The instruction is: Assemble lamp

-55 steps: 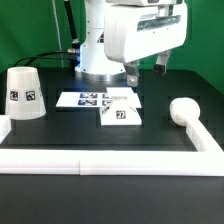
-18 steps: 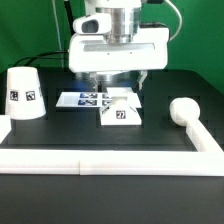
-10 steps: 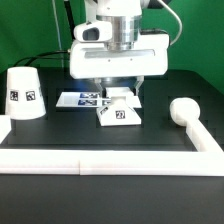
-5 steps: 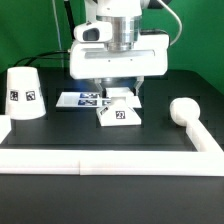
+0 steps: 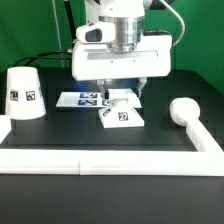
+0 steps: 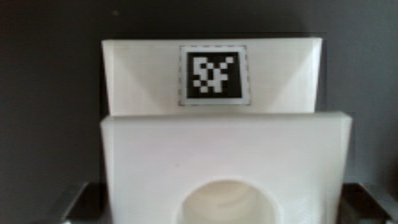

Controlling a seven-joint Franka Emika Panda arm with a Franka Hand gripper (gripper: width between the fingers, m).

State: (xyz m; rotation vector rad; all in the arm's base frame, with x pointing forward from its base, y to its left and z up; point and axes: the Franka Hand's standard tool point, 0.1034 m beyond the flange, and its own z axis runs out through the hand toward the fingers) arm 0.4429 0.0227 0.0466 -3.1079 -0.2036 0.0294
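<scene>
Lamp base [image 5: 121, 117] lies just below the hand [image 5: 120, 94], fingers [image 5: 137, 91] closed on it

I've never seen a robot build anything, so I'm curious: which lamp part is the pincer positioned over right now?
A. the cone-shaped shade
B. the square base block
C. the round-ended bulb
B: the pincer is low over the square base block in the middle of the table, while the cone-shaped shade and the round-ended bulb stand apart at either side.
</scene>
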